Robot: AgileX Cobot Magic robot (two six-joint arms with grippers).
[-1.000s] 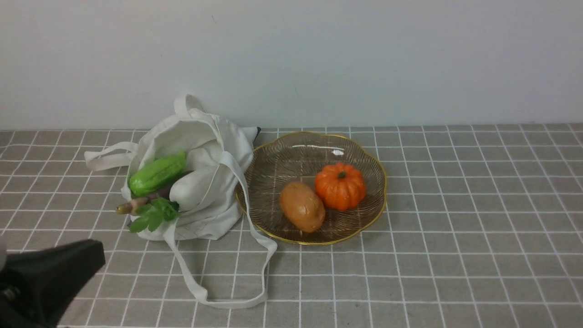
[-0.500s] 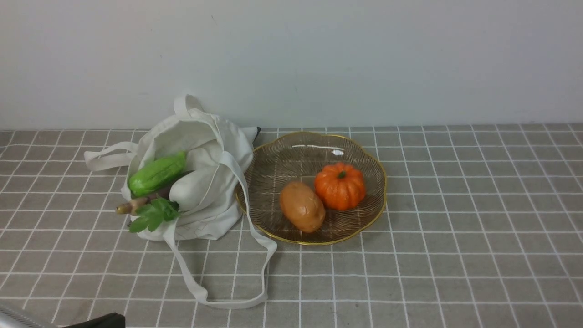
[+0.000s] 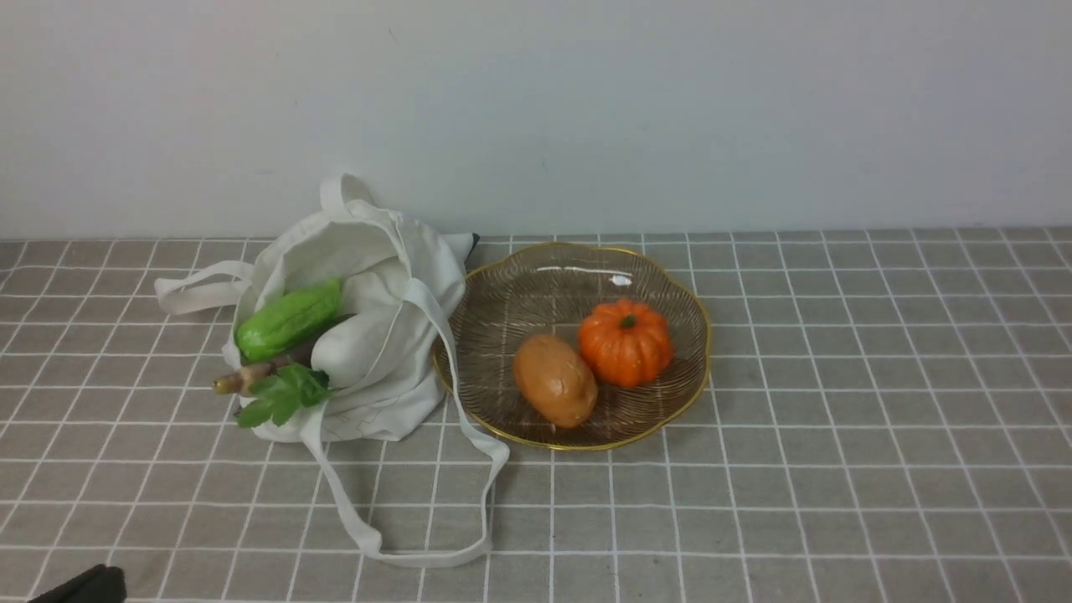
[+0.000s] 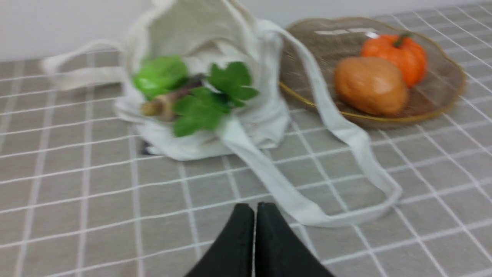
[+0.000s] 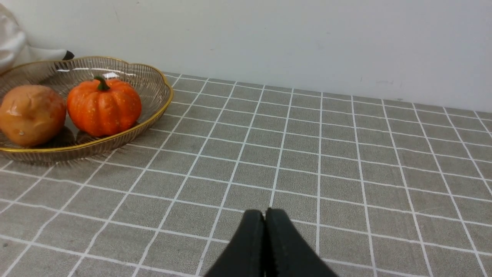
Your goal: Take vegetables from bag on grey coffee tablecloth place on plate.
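Meanwhile our left gripper (image 4: 255,209) and right gripper (image 5: 264,215) stand pressed closed, empty, above the grey-beige grid-lined tablecloth (image 3: 837,419); the oval tan-brown potato (image 3: 554,379) lies on the smoky-brown ribbed glass plate (image 3: 519,285).

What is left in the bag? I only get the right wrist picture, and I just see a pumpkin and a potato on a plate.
Observer: The bag has a green gourd poking out of its mouth.
Child: Anything else in there?
Observer: Yes, a thin brown root sticks out just under the gourd, with a leafy sprig beside it.
Child: Is the other arm grabbing one?
Observer: No. The left gripper is shut and empty, above the tablecloth near the bag's long strap.
Child: And mine?
Observer: The right gripper does not show in the front picture at all.
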